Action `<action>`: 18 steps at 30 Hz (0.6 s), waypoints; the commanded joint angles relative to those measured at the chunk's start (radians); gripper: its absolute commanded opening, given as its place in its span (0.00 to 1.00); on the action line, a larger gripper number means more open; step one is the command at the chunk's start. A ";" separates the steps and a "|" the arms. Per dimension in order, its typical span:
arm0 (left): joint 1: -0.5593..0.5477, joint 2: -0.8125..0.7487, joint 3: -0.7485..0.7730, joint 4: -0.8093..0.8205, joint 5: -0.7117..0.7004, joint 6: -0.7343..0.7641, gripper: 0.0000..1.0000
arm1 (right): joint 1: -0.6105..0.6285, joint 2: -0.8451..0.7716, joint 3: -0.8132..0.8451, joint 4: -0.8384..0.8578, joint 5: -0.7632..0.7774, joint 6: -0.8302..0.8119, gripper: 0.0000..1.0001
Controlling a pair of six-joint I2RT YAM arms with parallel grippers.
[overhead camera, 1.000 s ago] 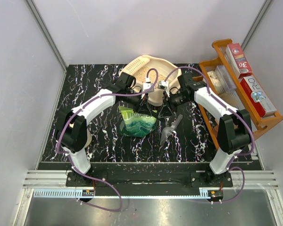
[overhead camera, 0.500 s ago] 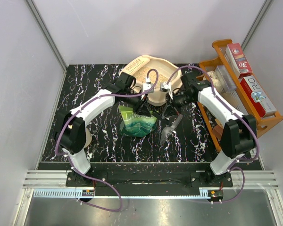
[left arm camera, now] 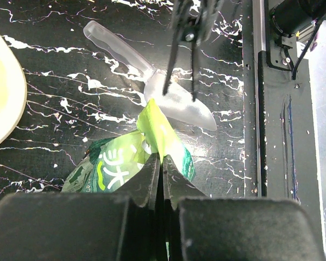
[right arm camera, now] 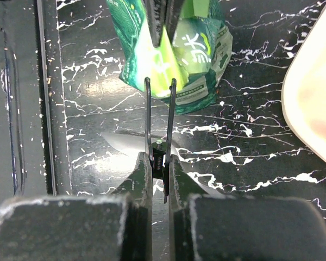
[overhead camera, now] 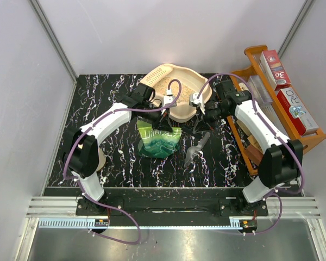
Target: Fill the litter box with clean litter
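Note:
The cream litter box [overhead camera: 194,111] stands at the back centre with pale clean litter [overhead camera: 171,84] in it; its rim also shows as litter box [left arm camera: 8,92] and litter box [right arm camera: 315,103]. In front of it stands a green printed bag [overhead camera: 160,142]. My left gripper [left arm camera: 162,163] is shut on the upper edge of the bag [left arm camera: 119,168]. My right gripper [right arm camera: 160,163] is shut on a black spring clip [right arm camera: 158,114], whose two thin arms point at the bag [right arm camera: 174,60]. From above, the right gripper [overhead camera: 200,125] hangs just right of the bag.
A clear plastic scoop [overhead camera: 194,149] lies on the black marbled table right of the bag, under the clip. An orange wooden rack [overhead camera: 271,103] with boxes fills the right side. A cream tape roll [overhead camera: 100,159] sits behind the left arm.
The right gripper has closed on the black clip and drawn it slightly right, away from the bag top. The left gripper has closed on the bag's upper edge.

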 commanded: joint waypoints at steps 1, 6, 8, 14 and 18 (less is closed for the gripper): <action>-0.002 -0.026 0.005 0.009 0.029 0.004 0.00 | 0.010 0.046 0.046 0.055 0.032 -0.015 0.00; -0.002 -0.031 -0.001 0.009 0.029 0.004 0.00 | 0.021 0.077 0.065 0.062 0.035 -0.032 0.00; -0.002 -0.031 -0.001 0.012 0.029 -0.002 0.00 | 0.026 0.089 0.071 0.063 0.034 -0.032 0.00; -0.002 -0.034 0.002 0.020 0.004 -0.009 0.23 | 0.071 0.103 0.089 0.051 0.058 -0.077 0.00; 0.007 -0.061 -0.003 -0.012 -0.033 0.024 0.30 | 0.107 0.112 0.117 0.020 0.092 -0.129 0.00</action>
